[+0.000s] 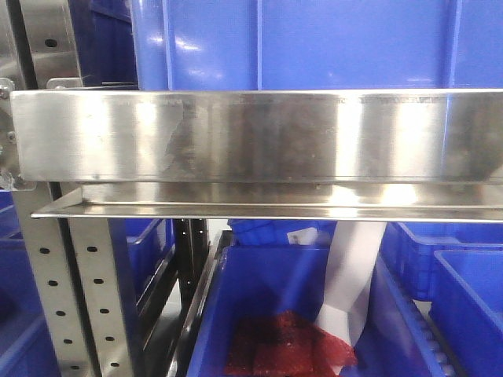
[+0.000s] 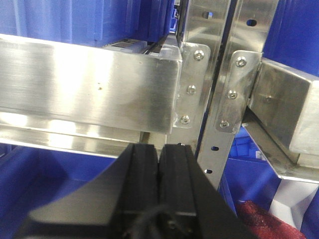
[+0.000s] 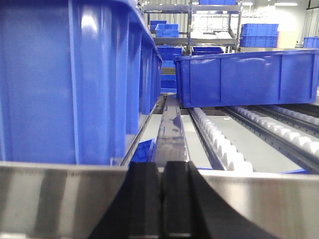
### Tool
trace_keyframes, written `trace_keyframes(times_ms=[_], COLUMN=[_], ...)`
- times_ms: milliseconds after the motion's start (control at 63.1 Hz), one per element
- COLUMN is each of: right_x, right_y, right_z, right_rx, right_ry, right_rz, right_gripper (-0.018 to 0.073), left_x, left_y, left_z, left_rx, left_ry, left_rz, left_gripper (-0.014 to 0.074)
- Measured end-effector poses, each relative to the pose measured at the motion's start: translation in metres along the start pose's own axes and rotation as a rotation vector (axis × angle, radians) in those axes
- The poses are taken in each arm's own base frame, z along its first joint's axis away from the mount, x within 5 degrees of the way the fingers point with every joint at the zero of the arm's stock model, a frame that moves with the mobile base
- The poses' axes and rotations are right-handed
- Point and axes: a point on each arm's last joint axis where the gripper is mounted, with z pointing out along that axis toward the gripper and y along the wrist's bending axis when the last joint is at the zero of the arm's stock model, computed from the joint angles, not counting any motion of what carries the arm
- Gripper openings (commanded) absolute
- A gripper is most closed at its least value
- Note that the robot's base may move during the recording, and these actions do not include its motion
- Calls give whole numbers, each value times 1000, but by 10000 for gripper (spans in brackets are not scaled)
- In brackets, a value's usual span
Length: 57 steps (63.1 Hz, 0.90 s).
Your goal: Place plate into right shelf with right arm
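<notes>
the plate shows in none of the 3 views, so its bearing from the right gripper point(image 3: 160, 199) (fingers pressed together, holding nothing) can't be judged, though that gripper faces the right shelf point(image 3: 172, 134) over its front rail.

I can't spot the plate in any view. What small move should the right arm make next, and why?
Probably ease the right gripper back from the shelf's front rail: it is shut on nothing, and no plate shows to place.
</notes>
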Motion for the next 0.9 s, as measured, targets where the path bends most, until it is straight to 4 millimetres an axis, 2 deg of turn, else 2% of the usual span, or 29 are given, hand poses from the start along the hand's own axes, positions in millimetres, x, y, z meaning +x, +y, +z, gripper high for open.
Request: trace_keyframes(times_ms=[158,903], right_x=[9,13], right_y=[0,0], right_z=[-2,-2], right_rx=[0,1], right_ry=[43,80], right_rz=[1,2], right_gripper=[52,52], left_x=[0,0], left_y=[0,0], left_z=[0,0], left_rx=[0,0], left_ry=[0,0], left_rz=[0,0], left_gripper=[-128,-128])
